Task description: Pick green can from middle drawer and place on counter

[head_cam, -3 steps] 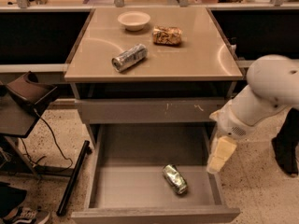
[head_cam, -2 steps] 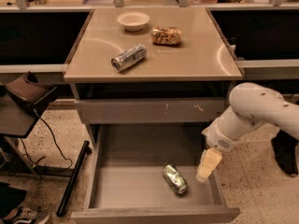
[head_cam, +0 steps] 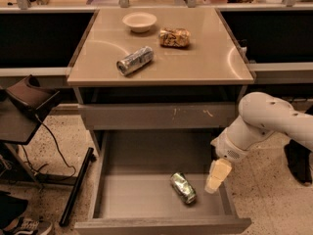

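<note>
One green can [head_cam: 183, 187] in middle drawer [head_cam: 132, 197] just beside gripper [head_cam: 214, 184], empty, whether open or closed unclear.

Counter [head_cam: 195, 62] glare; pale tool [head_cam: 216, 176] over dim drawer [head_cam: 137, 199]

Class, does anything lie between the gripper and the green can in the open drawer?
Nothing visible does. The gripper hangs close beside the green can, above the bare floor of the drawer, with open space between them.

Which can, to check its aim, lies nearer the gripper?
The green can in the middle drawer, gripper just right of it; the silver can lies on the counter.
</note>
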